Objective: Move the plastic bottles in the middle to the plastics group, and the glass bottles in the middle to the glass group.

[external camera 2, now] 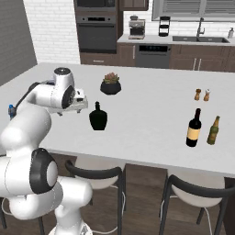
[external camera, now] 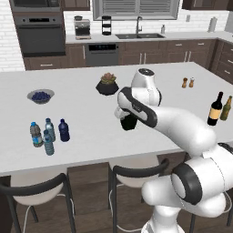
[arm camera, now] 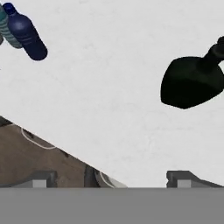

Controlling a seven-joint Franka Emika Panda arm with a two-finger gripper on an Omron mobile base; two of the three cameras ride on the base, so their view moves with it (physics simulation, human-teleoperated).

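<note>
My claw (arm camera: 111,179) hangs spread and empty beside the squat black bottle (external camera 2: 98,117); closing off-centre on its round belly could tip it

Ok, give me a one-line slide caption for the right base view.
Arm poised left of the squat black bottle mid-counter, with the wine bottle and olive-green bottle waiting at right.
</note>
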